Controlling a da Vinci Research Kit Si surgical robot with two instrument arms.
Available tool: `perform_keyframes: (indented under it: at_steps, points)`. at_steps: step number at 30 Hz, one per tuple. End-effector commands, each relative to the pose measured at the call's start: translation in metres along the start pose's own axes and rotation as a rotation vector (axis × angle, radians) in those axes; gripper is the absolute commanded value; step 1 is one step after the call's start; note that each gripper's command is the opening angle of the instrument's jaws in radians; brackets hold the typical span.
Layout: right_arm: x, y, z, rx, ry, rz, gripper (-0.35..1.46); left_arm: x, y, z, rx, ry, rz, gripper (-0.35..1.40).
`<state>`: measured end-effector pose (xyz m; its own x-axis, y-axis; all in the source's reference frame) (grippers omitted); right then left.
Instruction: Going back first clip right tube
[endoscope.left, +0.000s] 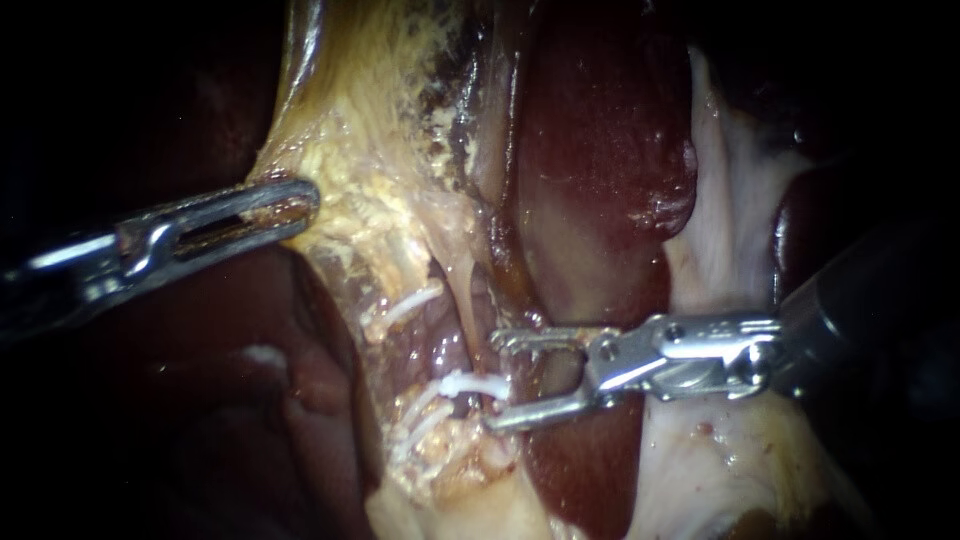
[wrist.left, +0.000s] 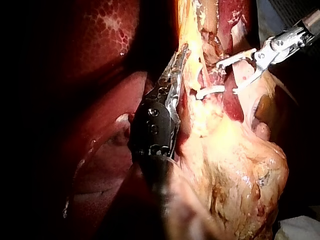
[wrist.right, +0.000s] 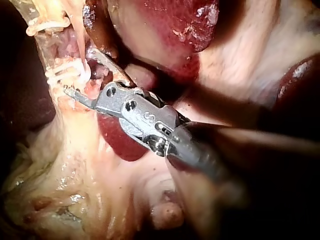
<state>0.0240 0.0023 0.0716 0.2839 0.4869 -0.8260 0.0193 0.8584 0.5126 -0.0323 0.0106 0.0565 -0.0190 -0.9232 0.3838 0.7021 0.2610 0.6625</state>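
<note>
Right instrument, jaws spread, empty.
Clip crosses the tube just ahead of our tips; we'd retreat rightward along the shaft. Left instrument pinches tissue.

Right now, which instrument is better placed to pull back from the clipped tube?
Right. The right instrument has its jaws open beside the white clip, gripping nothing, so it can likely draw back freely. The left instrument is shut on yellow tissue, holding it.
</note>
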Motion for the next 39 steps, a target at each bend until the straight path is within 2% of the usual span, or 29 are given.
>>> perform_keyframes:
  at_steps: [1,4,8,14,17,21,27,32,39]
  points:
    - [0.0008,0.0002,-0.0007,0.000,0.015,-0.010,0.60,0.0000,0.0000,0.0000,0.000,0.000,0.000,-0.35]
    - [0.0032,0.0003,-0.0026,-0.011,0.036,-0.052,0.61,0.0000,-0.0001,0.0000,-0.001,0.000,0.000,-0.35]
    - [0.0049,0.0003,-0.0046,-0.016,0.042,-0.088,0.61,0.0000,-0.0001,0.0000,-0.001,0.000,0.000,-0.35]
    - [0.0047,0.0005,-0.0054,-0.020,0.043,-0.111,0.60,0.0001,-0.0001,0.0002,-0.002,-0.001,0.000,-0.35]
    - [0.0046,0.0004,-0.0057,-0.018,0.044,-0.117,0.60,0.0009,0.0000,0.0010,-0.005,-0.006,0.003,-0.35]
    - [0.0046,0.0004,-0.0060,-0.017,0.044,-0.117,0.60,0.0022,0.0005,0.0028,-0.001,-0.013,0.008,-0.35]
    - [0.0046,0.0002,-0.0064,-0.014,0.044,-0.118,0.60,0.0042,0.0017,0.0064,0.011,0.013,0.023,-0.35]
    - [0.0048,0.0001,-0.0069,-0.012,0.044,-0.123,0.60,0.0046,0.0010,0.0088,0.018,0.021,0.023,-0.35]
    - [0.0048,0.0001,-0.0070,-0.011,0.044,-0.122,0.60,0.0046,0.0002,0.0098,0.022,0.022,0.021,-0.35]
